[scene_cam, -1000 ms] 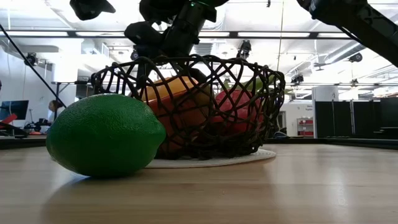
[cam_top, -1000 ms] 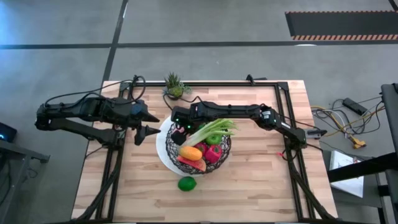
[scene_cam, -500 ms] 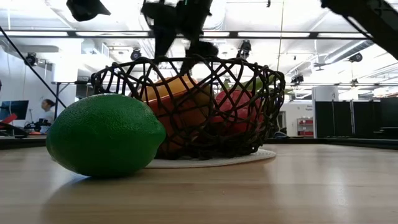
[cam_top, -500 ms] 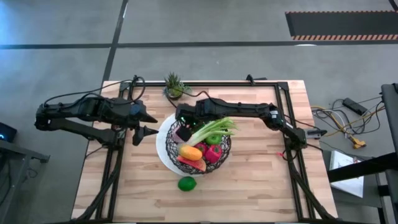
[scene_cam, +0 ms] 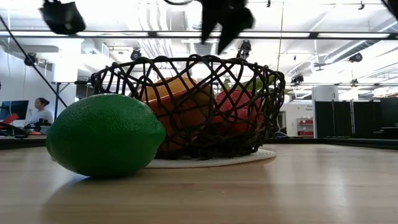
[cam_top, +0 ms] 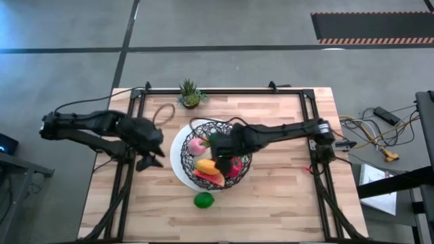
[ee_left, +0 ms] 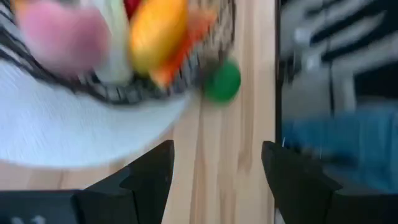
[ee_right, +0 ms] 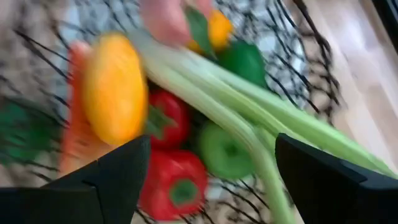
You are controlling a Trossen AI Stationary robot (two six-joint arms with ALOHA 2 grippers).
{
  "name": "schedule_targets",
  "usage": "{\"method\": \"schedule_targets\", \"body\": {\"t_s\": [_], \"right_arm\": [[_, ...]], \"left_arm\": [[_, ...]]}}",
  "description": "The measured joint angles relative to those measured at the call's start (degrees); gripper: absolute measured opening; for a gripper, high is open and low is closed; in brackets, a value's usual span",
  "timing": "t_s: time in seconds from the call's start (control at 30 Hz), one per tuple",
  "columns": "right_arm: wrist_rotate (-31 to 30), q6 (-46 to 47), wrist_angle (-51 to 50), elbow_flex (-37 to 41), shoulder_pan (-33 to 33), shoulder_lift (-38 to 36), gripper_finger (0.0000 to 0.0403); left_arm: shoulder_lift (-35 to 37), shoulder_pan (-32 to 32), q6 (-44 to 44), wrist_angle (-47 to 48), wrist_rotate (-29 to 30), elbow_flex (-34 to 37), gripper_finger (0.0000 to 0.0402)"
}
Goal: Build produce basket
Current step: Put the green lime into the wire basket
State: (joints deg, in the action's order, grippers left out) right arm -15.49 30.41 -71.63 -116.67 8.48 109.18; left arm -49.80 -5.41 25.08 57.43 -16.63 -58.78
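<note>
The black wire basket (cam_top: 239, 129) stands on its white plate base (cam_top: 178, 163) at the table's middle. It holds produce: a celery stalk (ee_right: 249, 102), an orange piece (ee_right: 115, 87), red peppers (ee_right: 171, 186), green pieces (ee_right: 221, 152) and a pink piece (cam_top: 197, 144). A green lime (cam_top: 203, 200) lies on the table in front of the basket. My right gripper (cam_top: 218, 153) hangs open above the basket's middle, clear of the produce. My left gripper (cam_top: 152, 157) is open to the left of the plate, tipped down, with nothing between its fingers.
A small spiky potted plant (cam_top: 190, 95) stands at the table's far edge, with a loop of cable (cam_top: 163, 112) to its left. Black frame rails run along the table's far, left and right sides. Bare wood lies right of the basket (cam_top: 285, 183).
My right gripper has risen from the basket's far-left rim and swung toward the near-right, over the basket's middle, still open. The pink piece now shows where it was. My left gripper has tipped downward and sunk a little toward the near edge.
</note>
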Motion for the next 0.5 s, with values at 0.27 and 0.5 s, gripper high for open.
{"method": "schedule_targets", "body": {"t_s": [0.27, 0.5], "right_arm": [[-1.03, 1.10, 7.13, 21.81, 2.43, -15.41, 0.0327], [-1.09, 1.40, 18.29, 37.32, 5.08, -29.23, 0.0327]], "left_arm": [[-8.79, -18.45, 2.45, 4.24, 2.28, -0.11, 0.0226], [-20.74, -35.67, 23.78, -8.33, 20.07, 0.18, 0.0226]]}}
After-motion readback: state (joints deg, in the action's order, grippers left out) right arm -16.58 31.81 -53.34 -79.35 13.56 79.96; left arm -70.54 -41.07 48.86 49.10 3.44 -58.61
